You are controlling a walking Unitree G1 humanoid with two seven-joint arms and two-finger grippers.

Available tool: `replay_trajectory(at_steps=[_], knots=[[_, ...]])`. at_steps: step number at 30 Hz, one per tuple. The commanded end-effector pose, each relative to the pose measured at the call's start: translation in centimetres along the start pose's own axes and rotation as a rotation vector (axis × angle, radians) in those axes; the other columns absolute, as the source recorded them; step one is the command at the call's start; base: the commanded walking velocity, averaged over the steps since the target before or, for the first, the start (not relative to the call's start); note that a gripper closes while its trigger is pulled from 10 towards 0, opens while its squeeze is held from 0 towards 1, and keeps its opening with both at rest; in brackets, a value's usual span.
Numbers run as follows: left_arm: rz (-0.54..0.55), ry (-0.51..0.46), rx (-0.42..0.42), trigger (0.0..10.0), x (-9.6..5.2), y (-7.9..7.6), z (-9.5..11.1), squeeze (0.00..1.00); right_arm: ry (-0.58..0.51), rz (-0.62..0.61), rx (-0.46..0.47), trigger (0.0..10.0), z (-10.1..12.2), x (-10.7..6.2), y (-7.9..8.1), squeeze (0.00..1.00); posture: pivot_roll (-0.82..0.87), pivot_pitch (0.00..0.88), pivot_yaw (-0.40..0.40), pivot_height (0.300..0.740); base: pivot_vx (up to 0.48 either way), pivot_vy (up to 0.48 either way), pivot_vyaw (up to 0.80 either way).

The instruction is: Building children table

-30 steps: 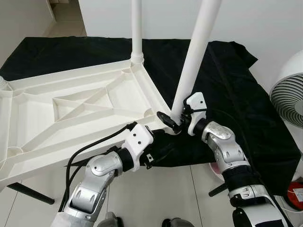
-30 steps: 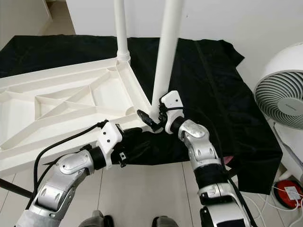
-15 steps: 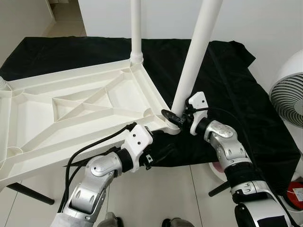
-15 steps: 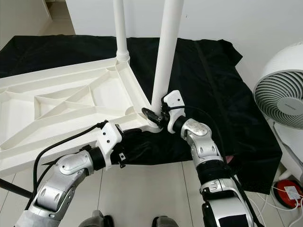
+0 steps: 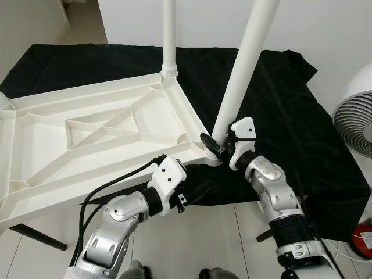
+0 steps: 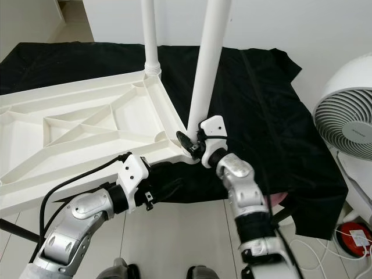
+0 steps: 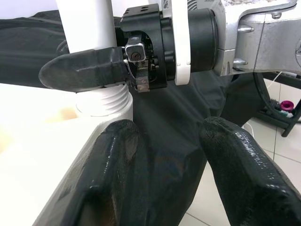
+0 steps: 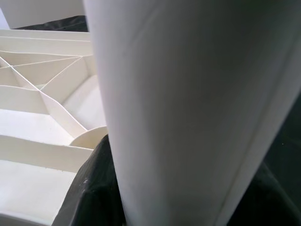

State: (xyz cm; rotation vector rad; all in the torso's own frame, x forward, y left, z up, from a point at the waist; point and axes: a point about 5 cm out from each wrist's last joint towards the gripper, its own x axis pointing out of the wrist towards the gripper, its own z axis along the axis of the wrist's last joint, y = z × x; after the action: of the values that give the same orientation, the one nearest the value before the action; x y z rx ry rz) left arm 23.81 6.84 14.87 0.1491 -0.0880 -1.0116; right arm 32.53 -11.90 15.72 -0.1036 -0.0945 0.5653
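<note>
From the left eye view, a big white plastic tabletop (image 5: pixel 99 136) lies upside down, ribs facing up, partly on a black cloth (image 5: pixel 279 104) spread over a table on the pale tiled floor (image 5: pixel 209 232). One straight white round leg (image 5: pixel 169 40) stands up from the far corner. A second white round leg (image 5: pixel 241 75) leans in the near corner socket. The right gripper (image 5: pixel 216 146) has its jaws closed around the bottom of this leaning leg, just above the socket. The left gripper (image 5: pixel 200 183) sits low, right by the front edge of the tabletop near that same corner, over the black cloth. In the right eye view, a white round fan (image 6: pixel 349 122) stands to the right of the cloth, and a red thing (image 6: pixel 354 235) with white wires lies on the floor near it. In the left wrist view, the left jaws are spread open with nothing between them, and one black finger (image 7: pixel 84 70) of the right gripper hugs the leg above its ridged end. In the right wrist view, the leaning leg is very close, with the ribbed tabletop behind it.
</note>
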Motion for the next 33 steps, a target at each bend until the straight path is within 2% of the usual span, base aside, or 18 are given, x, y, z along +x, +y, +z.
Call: replay_trajectory(at_steps=[1, 5, 6, 7, 8, 12, 13, 16, 17, 22, 23, 26, 27, 33], knots=[[0.06, 0.011, 0.001, 10.0, 0.0, 0.0, -0.1, 0.0, 0.027, -0.053, 0.029, 10.0, -0.5, -0.2, 0.5, 0.0, -0.05, 0.109, 0.01, 0.74, 0.0, 0.0, 0.0], [0.06, 0.011, 0.001, 10.0, 0.0, 0.0, -0.1, 0.0, 0.027, -0.053, 0.029, 10.0, -0.5, -0.2, 0.5, 0.0, -0.05, 0.109, 0.01, 0.74, 0.0, 0.0, 0.0], [0.056, 0.011, 0.002, 10.0, 0.1, 0.0, -0.1, 0.0, 0.009, -0.158, 0.051, 10.0, -0.3, -0.5, 1.2, 0.0, -0.06, 0.103, 0.007, 0.74, 0.0, 0.0, 0.0], [0.056, 0.011, 0.002, 10.0, 0.1, 0.0, -0.1, 0.0, 0.009, -0.158, 0.051, 10.0, -0.3, -0.5, 1.2, 0.0, -0.06, 0.103, 0.007, 0.74, 0.0, 0.0, 0.0], [0.053, 0.01, 0.003, 10.0, 0.1, 0.0, -0.1, 0.0, 0.004, -0.282, 0.071, 10.0, -0.3, -0.7, 1.7, 0.0, -0.06, 0.1, 0.007, 0.74, 0.0, 0.0, 0.0], [0.053, 0.01, 0.003, 10.0, 0.1, 0.0, -0.1, 0.0, 0.004, -0.282, 0.071, 10.0, -0.3, -0.7, 1.7, 0.0, -0.06, 0.1, 0.007, 0.74, 0.0, 0.0, 0.0], [0.051, 0.01, 0.003, 10.0, 0.2, 0.0, -0.1, 0.0, 0.003, -0.367, 0.083, 10.0, -0.3, -1.0, 2.0, 0.0, -0.06, 0.1, 0.007, 0.74, 0.0, 0.0, 0.0], [0.051, 0.01, 0.003, 10.0, 0.2, 0.0, -0.1, 0.0, 0.003, -0.367, 0.083, 10.0, -0.3, -1.0, 2.0, 0.0, -0.06, 0.1, 0.007, 0.74, 0.0, 0.0, 0.0], [0.046, 0.008, 0.002, 10.0, 0.3, -0.1, -0.1, 0.0, 0.004, -0.425, 0.103, 10.0, -0.3, -1.1, 2.3, 0.0, -0.06, 0.096, 0.006, 0.74, 0.0, 0.0, 0.0], [0.039, 0.009, 0.003, 10.0, 0.3, -0.1, 0.0, 0.0, 0.005, -0.449, 0.128, 10.0, -0.3, -1.1, 2.6, 0.0, -0.06, 0.094, 0.008, 0.74, 0.0, 0.0, 0.0], [0.039, 0.009, 0.004, 10.0, 0.2, -0.1, 0.0, 0.0, 0.002, -0.447, 0.134, 10.0, -0.2, -1.1, 2.8, 0.66, -0.06, 0.091, 0.007, 0.74, 0.0, 0.0, 0.0], [0.039, 0.009, 0.004, 10.0, 0.2, -0.1, 0.0, 0.0, 0.002, -0.447, 0.134, 10.0, -0.2, -1.1, 2.8, 0.66, -0.06, 0.091, 0.007, 0.74, 0.0, 0.0, 0.0], [0.041, 0.01, 0.005, 10.0, 0.2, -0.1, 0.0, 0.0, -0.008, -0.428, 0.142, 10.0, 0.0, -1.0, 2.9, 1.0, -0.06, 0.091, 0.007, 0.74, 0.0, 0.0, 0.0], [0.049, 0.007, 0.004, 10.0, 0.2, -0.1, 0.0, 0.0, -0.021, -0.374, 0.138, 10.0, 0.3, -1.0, 2.6, 1.0, -0.05, 0.092, 0.0, 0.74, 0.0, 0.0, 0.0]])
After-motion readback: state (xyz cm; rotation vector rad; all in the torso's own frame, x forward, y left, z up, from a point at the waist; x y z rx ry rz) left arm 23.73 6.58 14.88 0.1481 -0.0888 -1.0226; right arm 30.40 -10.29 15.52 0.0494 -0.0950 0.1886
